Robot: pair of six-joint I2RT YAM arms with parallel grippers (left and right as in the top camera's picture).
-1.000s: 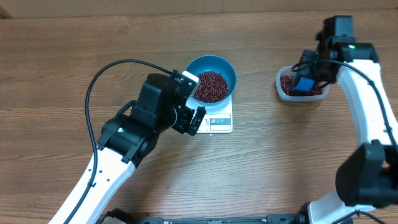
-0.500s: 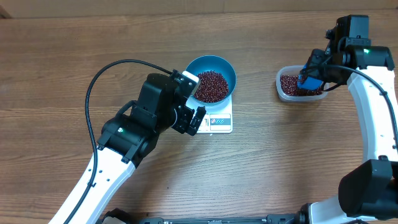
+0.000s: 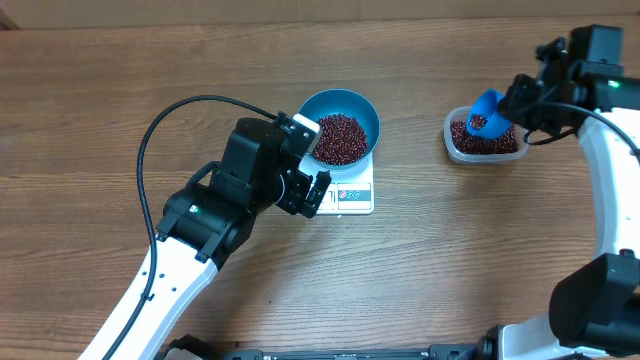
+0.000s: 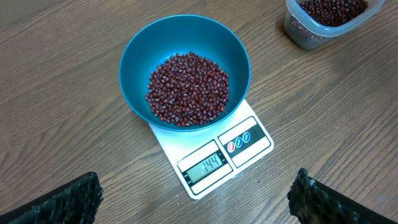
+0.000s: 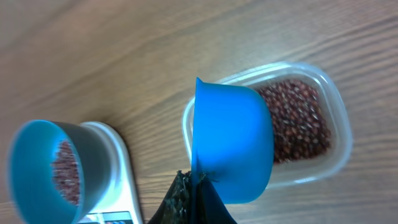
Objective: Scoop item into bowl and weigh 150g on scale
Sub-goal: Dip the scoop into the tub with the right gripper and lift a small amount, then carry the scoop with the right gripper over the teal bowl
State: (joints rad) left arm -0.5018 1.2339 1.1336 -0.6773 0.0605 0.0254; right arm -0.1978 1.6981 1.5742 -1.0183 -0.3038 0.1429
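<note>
Clamping the scoop (image 5: 230, 146) — its handle hidden — are the right jaws; left jaws gape wide.

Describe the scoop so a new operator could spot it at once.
Look to the right side of the wooden table, where a clear rounded plastic tub of red-brown beans sits. Over it hangs the small bright blue plastic scoop, clamped in the right gripper. Unlike the larger deep blue bowl on the white scale mid-table, it is lifted off the table.
</note>
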